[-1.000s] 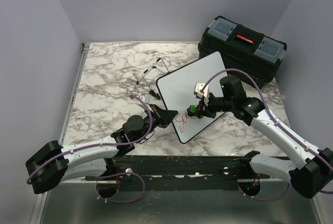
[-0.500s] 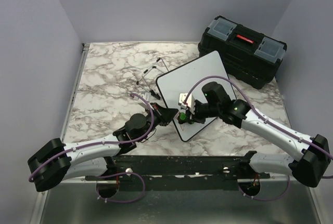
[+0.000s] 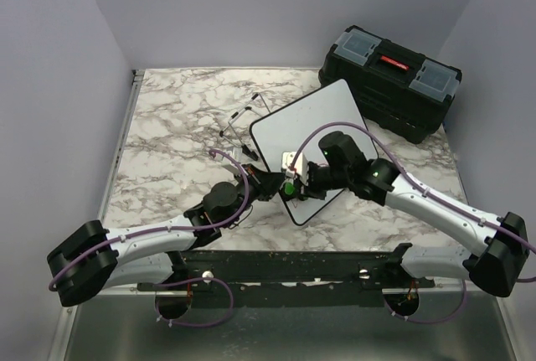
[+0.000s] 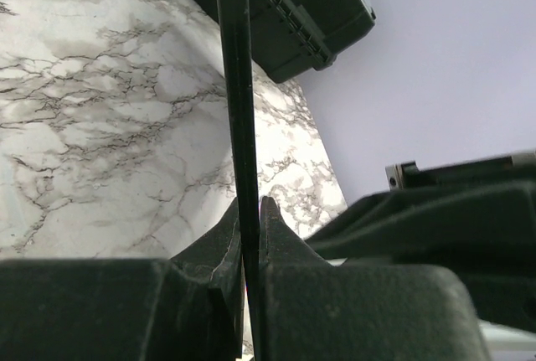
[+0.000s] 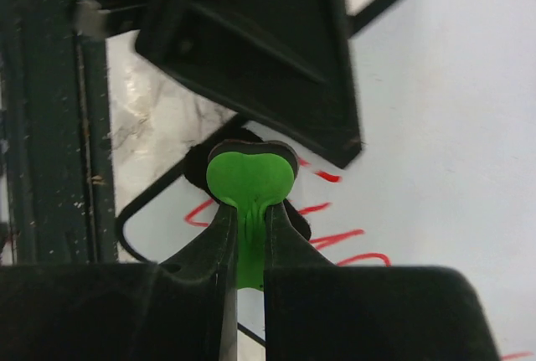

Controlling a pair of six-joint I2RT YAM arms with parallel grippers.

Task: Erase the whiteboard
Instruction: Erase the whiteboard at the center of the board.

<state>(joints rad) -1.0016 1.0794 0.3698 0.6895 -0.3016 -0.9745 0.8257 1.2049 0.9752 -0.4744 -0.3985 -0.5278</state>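
White whiteboard [image 3: 314, 126], black-rimmed, held up above the marble counter [image 3: 167, 143] just beside the toolbox [image 3: 389, 76], on its near-left side.

Left end effector [image 4: 248, 227]: closed on the board's thin rim, near the middle of the left edge.

Right end effector [image 5: 249, 227]: closed on a green eraser [image 5: 249, 175] (pad face unseen), set over the board near that same spot.

Progress: most of the board face reads clean. Red strokes [image 5: 335, 239] show beside the eraser, so erasing is judged unfinished.

Obscured: from above, both arms cover the marked area. Whether the eraser touches the board is uncertain.
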